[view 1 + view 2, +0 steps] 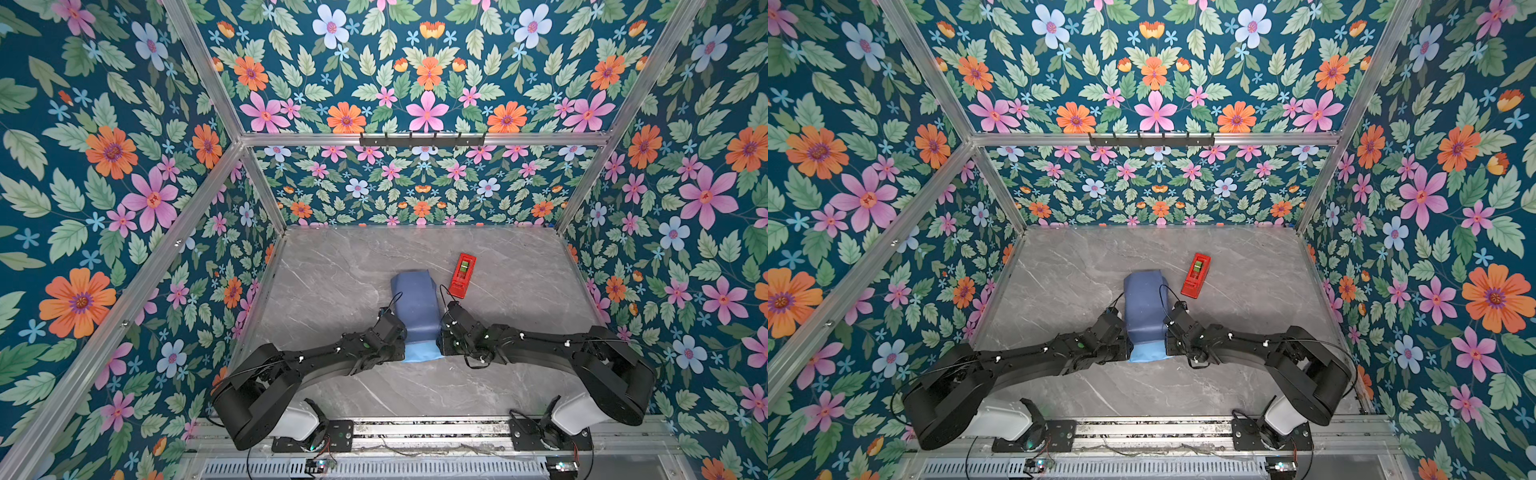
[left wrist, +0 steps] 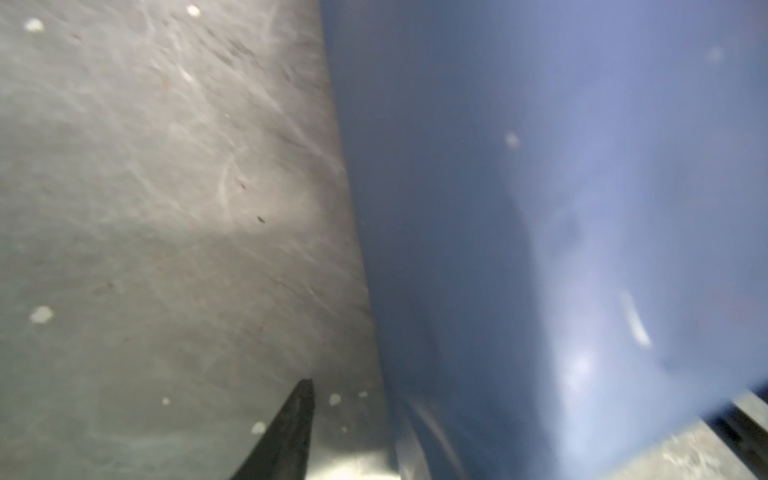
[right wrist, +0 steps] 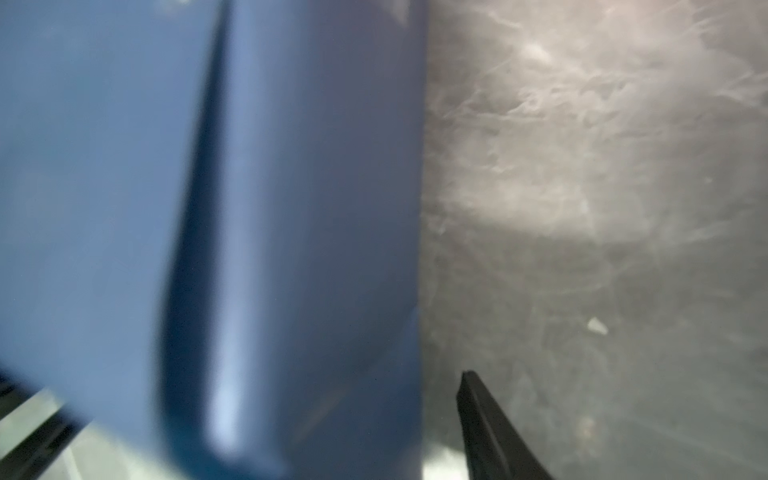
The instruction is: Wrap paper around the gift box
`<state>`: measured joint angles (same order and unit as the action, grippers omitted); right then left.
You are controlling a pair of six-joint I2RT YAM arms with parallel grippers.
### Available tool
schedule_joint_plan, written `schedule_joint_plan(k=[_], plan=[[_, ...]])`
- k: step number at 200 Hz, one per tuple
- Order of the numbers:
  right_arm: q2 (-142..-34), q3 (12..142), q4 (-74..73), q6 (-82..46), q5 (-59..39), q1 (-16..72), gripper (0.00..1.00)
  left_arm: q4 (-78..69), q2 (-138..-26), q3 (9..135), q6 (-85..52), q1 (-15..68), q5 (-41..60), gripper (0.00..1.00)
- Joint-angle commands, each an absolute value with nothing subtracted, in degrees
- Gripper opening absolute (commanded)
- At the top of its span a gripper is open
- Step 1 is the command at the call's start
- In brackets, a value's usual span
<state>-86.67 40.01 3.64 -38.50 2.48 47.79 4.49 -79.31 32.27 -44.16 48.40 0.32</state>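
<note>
The paper (image 1: pixel 417 305), dark side out, forms a closed parcel lying between the two grippers. The gift box is covered and cannot be seen. The left gripper (image 2: pixel 528 395) and right gripper (image 3: pixel 245 386) each straddle a side edge of the parcel, fingers (image 2: pixel 286 432) spread wide, with the outer one off the paper above the table (image 1: pixel 332 266). A red tape dispenser (image 1: pixel 463 275) lies beyond the right fingers, apart from them.

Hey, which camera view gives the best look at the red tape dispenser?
Both top views show it best: the red tape dispenser lies whole and unobstructed on the table, just right of the blue paper bundle. Neither wrist view shows it; each shows only blurred paper and grey tabletop.
</note>
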Motion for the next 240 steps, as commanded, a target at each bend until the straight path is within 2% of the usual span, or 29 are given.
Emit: schedule_joint_plan(k=[1, 48, 61, 80, 86, 140, 174, 198, 240], plan=[[-84.6, 39.9, 4.1, -36.9, 0.9, 47.8, 0.52, 5.8, -77.8, 32.5, -42.0, 48.4, 2.5, 0.53], [-82.5, 40.9, 6.6, -35.8, -0.1, 47.8, 0.57, 10.6, -69.4, 32.5, -36.7, 48.4, 1.9, 0.67], [-80.6, 40.2, 7.7, -35.5, -0.5, 47.8, 0.58, 11.1, -65.7, 32.6, -34.0, 48.3, 0.0, 0.74], [-77.0, 39.2, 9.7, -34.7, -1.0, 47.6, 0.61, 8.8, -61.2, 33.1, -27.8, 48.3, -2.2, 0.96], [-75.9, 39.0, 10.4, -34.5, -1.5, 47.2, 0.62, 7.4, -60.5, 33.4, -25.3, 48.4, -2.6, 0.99], [-69.7, 37.3, 11.9, -33.8, -13.4, 37.4, 0.74, -6.7, -64.2, 34.4, 5.4, 48.5, 1.0, 0.94], [-68.8, 38.0, 15.5, -31.3, -15.0, 33.3, 0.77, -6.0, -68.6, 36.6, 23.3, 48.4, 1.4, 0.93], [-68.3, 36.9, 15.5, -31.1, -15.4, 31.2, 0.79, -3.6, -73.1, 39.1, 31.3, 48.5, 1.8, 0.93], [-67.9, 35.9, 15.5, -31.1, -14.1, 31.0, 0.82, -4.5, -79.4, 41.5, 37.7, 48.3, 2.6, 0.91]])
